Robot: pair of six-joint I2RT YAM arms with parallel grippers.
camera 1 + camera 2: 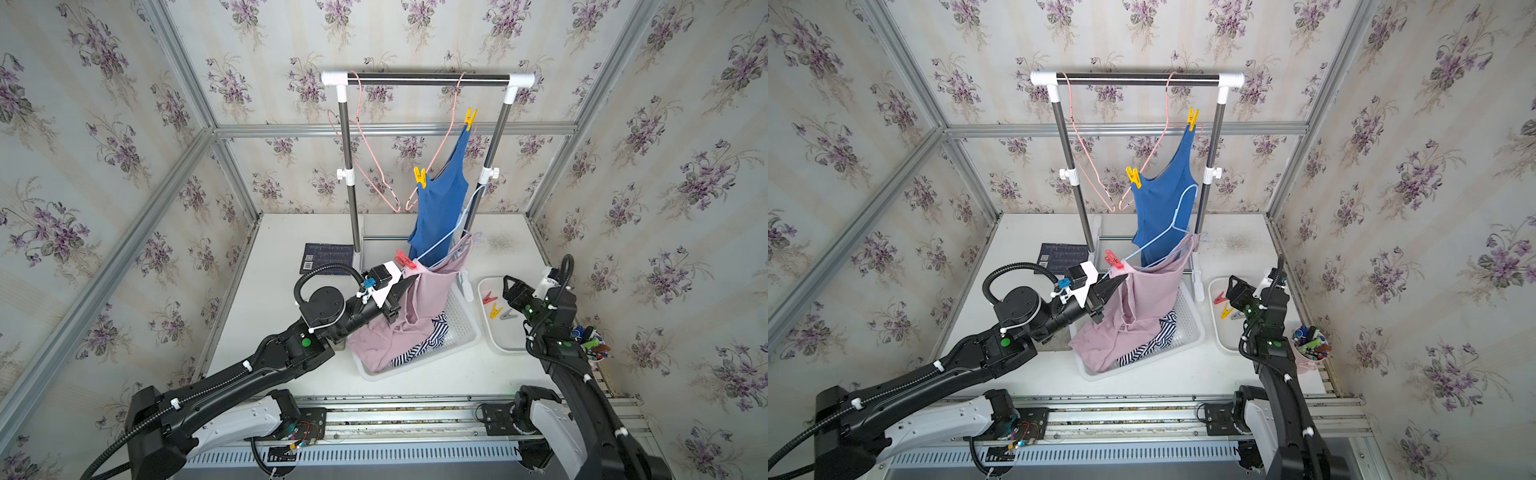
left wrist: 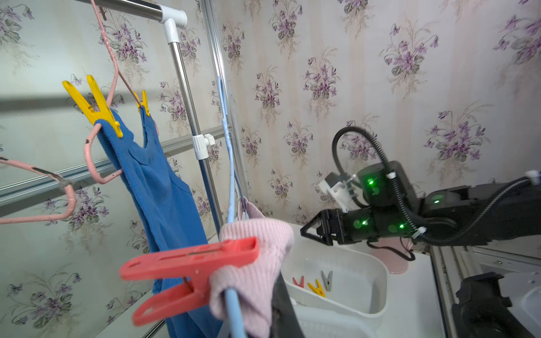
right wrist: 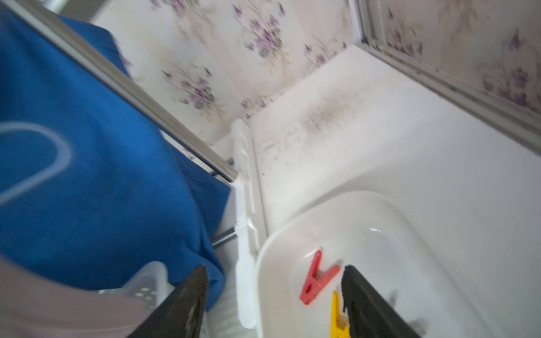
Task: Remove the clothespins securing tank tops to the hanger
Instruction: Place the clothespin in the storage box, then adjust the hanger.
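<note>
The left tool (image 1: 406,284) is clenched on the shoulder of the pink-mauve tank top (image 1: 430,291), where the fabric is wrapped over the low end of a tilted light-blue hanger (image 2: 234,313). A red clothespin (image 2: 190,269) is clipped over that same shoulder, at 12 o'clock of the tool's tips in both top views. The rest of the pink-mauve tank top is draped down into a white slotted basket (image 1: 462,325). There the striped tank top (image 1: 437,330) is seen crumpled beneath it.

The right tool (image 3: 274,267) is released, its jaws spread wide with nothing between them. It is held over a white tub (image 1: 505,350) at 3 o'clock of the basket. Three loose clothespins are lying close together in the tub: a red one (image 1: 489,298), a yellow one (image 1: 495,311) and a grey one (image 1: 506,314).

At 12 o'clock of the basket the blue tank top (image 1: 438,208) is hung on a pink hanger (image 2: 86,155) from the steel rail (image 1: 428,80). One strap is pinned by the upper yellow clothespin (image 1: 470,118) and one by the lower yellow clothespin (image 1: 420,176). A bare pink hanger (image 2: 71,196) is hung at 9 o'clock of it. The rack, basket and tub are carried by the white desk (image 1: 282,232).
</note>
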